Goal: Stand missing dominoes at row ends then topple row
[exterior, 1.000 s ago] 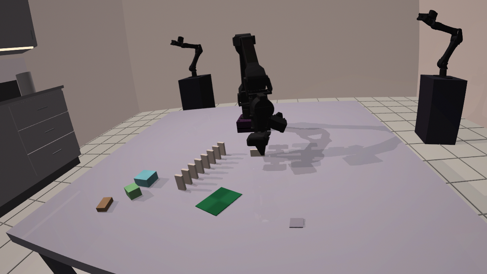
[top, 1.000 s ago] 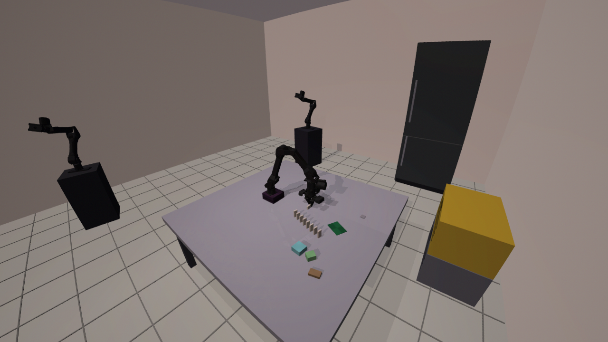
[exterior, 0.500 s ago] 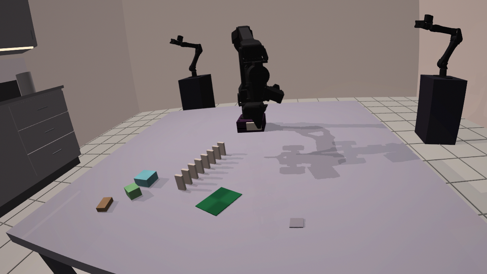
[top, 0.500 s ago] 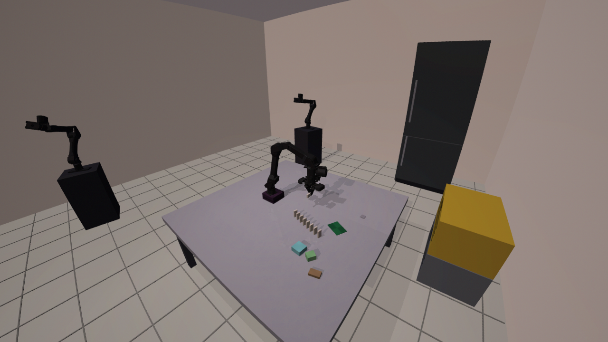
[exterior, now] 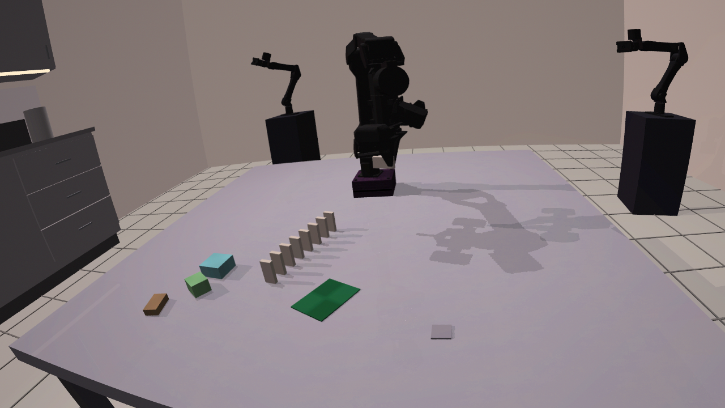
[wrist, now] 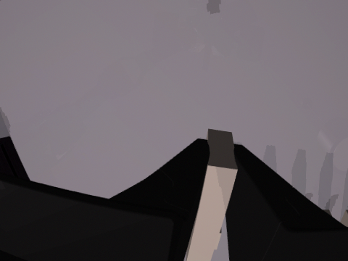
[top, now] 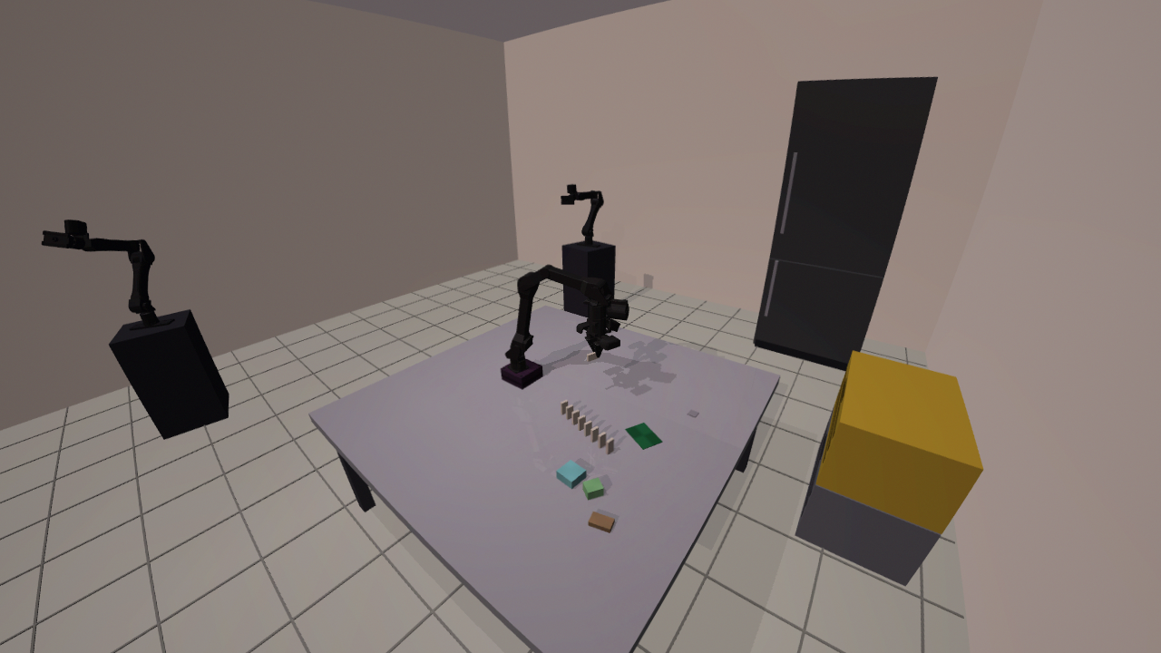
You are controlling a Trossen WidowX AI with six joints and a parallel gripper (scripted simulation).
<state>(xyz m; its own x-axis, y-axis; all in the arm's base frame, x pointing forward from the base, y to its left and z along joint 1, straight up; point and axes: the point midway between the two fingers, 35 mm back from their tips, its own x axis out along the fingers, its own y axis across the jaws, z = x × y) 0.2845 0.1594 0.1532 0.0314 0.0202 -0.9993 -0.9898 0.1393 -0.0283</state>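
Lilac table (top: 454,454) (exterior: 385,365): green mat (top: 643,435) (exterior: 325,300) beside the row (top: 586,425) (exterior: 296,247); pincer (top: 596,354) (exterior: 389,163) (wrist: 217,153) grips a domino (top: 590,357) (exterior: 381,162) (wrist: 214,203).

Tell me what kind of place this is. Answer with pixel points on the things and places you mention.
Likely a kitchen set up as a robot lab: there's a tall fridge (top: 843,210), drawers (exterior: 71,179) under a counter, and black arms (top: 133,256) (exterior: 291,81) on pedestals around the table (top: 454,438) (exterior: 405,365).

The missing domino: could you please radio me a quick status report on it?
Gripper shut on domino, held off the table. Row of dominoes standing; missing one not placed. Nothing seen touching the held domino but the fingers.
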